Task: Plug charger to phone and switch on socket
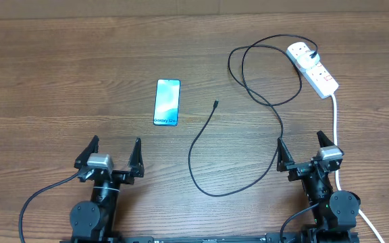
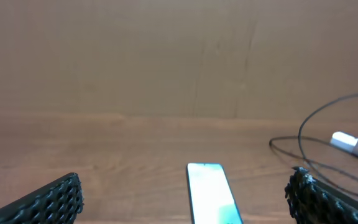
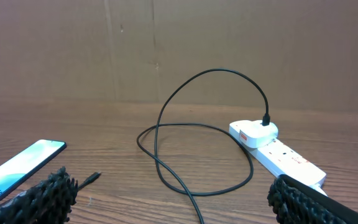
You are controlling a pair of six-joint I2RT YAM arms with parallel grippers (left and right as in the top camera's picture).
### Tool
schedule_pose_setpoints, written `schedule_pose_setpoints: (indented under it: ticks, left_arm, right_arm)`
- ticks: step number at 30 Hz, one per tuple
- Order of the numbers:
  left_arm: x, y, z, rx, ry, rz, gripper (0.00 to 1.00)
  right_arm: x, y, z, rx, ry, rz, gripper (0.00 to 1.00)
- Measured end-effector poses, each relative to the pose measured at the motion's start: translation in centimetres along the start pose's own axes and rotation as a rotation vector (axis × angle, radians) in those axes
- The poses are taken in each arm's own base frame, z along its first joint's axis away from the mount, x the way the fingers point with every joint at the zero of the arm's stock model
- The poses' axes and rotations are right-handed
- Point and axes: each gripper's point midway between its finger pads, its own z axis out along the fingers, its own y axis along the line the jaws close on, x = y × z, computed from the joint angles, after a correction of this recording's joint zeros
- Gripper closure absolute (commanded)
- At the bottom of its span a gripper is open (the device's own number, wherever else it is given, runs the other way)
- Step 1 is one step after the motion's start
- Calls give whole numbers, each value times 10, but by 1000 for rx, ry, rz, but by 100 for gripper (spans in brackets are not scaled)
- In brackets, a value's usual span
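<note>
The phone lies flat on the table, cyan screen up; it also shows in the left wrist view and right wrist view. The charger's black cable loops across the table, its connector tip free to the right of the phone, its white plug end seated in the white socket strip. The tip, the plug end and the strip show in the right wrist view. My left gripper is open and empty near the front. My right gripper is open and empty.
The socket's thick white lead runs down the right side past my right arm to the front edge. A brown cardboard wall stands behind the table.
</note>
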Motion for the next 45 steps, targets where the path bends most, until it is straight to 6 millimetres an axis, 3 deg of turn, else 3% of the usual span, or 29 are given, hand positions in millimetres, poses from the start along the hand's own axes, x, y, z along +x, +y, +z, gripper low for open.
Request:
schedule_pose_setpoints:
  ticks: [7, 24, 45]
  left_arm:
    - [33, 6, 0, -27, 106, 0, 1]
    - [28, 35, -2, -174, 89, 97, 0]
    - [28, 34, -2, -165, 89, 96, 0]
  right_arm:
    - [0, 0, 0, 0, 1, 0, 0]
    - [0, 0, 0, 0, 0, 0, 0]
    - [0, 0, 0, 0, 0, 0, 0]
